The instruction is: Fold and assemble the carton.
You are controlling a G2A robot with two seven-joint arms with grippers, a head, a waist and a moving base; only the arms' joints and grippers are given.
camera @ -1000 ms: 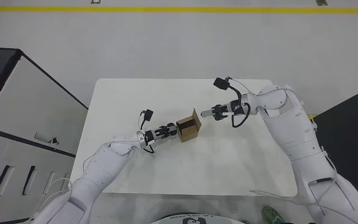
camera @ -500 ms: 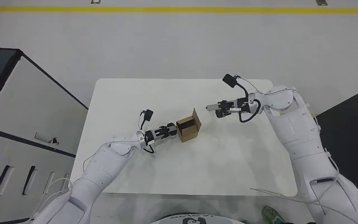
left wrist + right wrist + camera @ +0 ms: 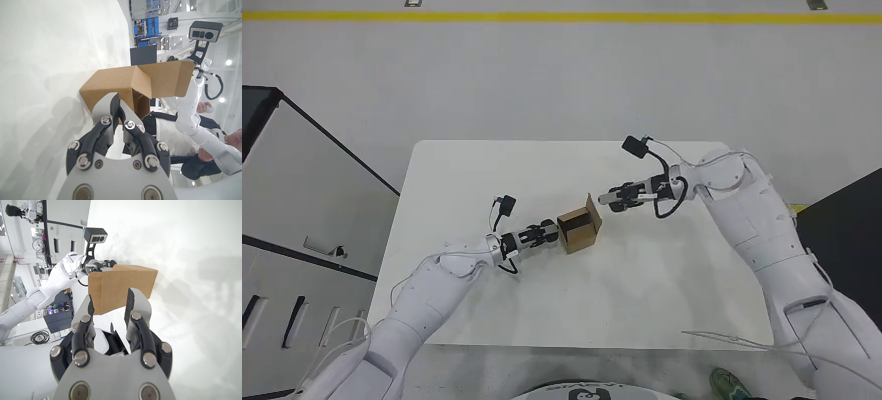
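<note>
A small brown carton (image 3: 579,228) stands near the middle of the white table (image 3: 492,180), with one flap (image 3: 593,208) raised on its right side. My left gripper (image 3: 553,233) is at the carton's left side, shut on nothing; its fingertips (image 3: 115,106) rest against the outside of the carton wall. My right gripper (image 3: 603,199) is just to the right of the raised flap, open. In the right wrist view the flap's (image 3: 113,291) lower edge lies between the spread fingers (image 3: 132,306), not touching them.
A light grey cabinet (image 3: 282,200) stands off the table's left side. Bare tabletop lies all around the carton, with wide free room in front and behind it.
My right gripper drew back to the right, away from the carton, then returned to the left up to the raised flap. The left arm and the carton have kept still.
</note>
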